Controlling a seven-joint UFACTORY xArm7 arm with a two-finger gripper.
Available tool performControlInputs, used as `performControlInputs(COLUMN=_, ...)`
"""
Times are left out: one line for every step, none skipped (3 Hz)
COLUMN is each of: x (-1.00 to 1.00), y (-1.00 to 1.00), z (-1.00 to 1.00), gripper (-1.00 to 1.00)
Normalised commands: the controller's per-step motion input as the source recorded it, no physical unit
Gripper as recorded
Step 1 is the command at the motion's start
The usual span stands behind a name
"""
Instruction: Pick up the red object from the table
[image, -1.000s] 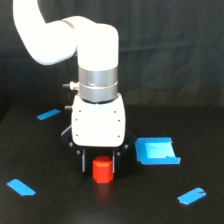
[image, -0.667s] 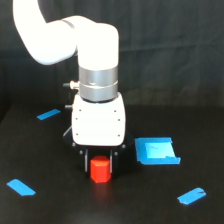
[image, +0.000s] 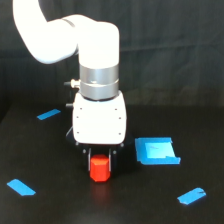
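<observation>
The red object is a small red-orange block standing on the black table, in front of centre in the exterior view. My gripper hangs straight down over it from the white wrist. Its dark fingers reach down on either side of the block's upper part. The block's top edge is tucked under the gripper body. The fingers are mostly hidden, so I cannot see whether they press on the block. The block's base appears to rest on the table.
A blue square piece lies just to the exterior view's right of the gripper. Blue tape strips lie at the back left, front left and front right. A black curtain backs the scene.
The gripper has risen slightly, covering about as much of the red block's top as before. The block has shifted slightly to the exterior view's left.
</observation>
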Motion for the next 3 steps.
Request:
performControlInputs(x=-0.11, y=0.15, z=0.92, gripper=-1.0)
performControlInputs(x=-0.09, y=0.11, z=1.0, gripper=-0.97)
performControlInputs(x=0.02, y=0.31, z=0.95, gripper=-1.0)
